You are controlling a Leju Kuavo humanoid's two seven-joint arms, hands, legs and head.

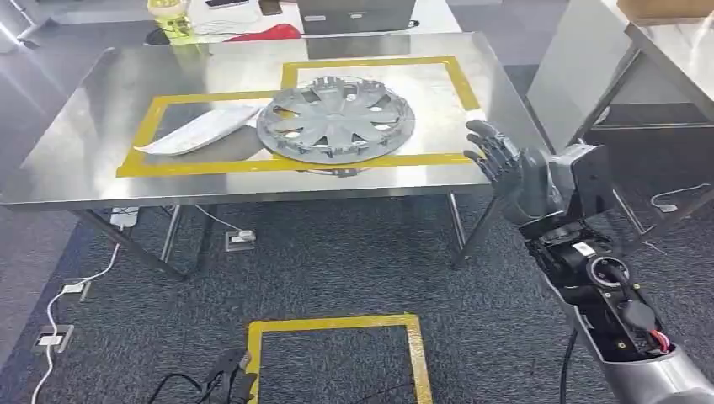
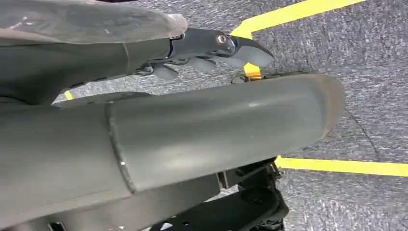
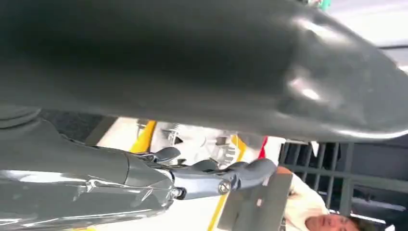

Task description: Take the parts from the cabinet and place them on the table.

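Observation:
A grey wheel cover (image 1: pixel 337 119) lies flat on the steel table (image 1: pixel 84 143), across the yellow tape frames, its near edge slightly over the tape. A pale flat panel (image 1: pixel 200 130) lies to its left inside the left frame. My right hand (image 1: pixel 498 158) is raised at the table's near right edge, right of the wheel cover, fingers spread and holding nothing; the right wrist view shows its fingers (image 3: pixel 216 175) apart. My left hand (image 1: pixel 227 380) hangs low over the floor, and its fingers (image 2: pixel 211 50) hold nothing.
A yellow tape square (image 1: pixel 337 353) marks the carpet in front of the table. Cables and power sockets (image 1: pixel 59 324) lie on the floor at the left. A second steel table (image 1: pixel 674 42) stands at the right. A person (image 3: pixel 317 211) is beyond the table.

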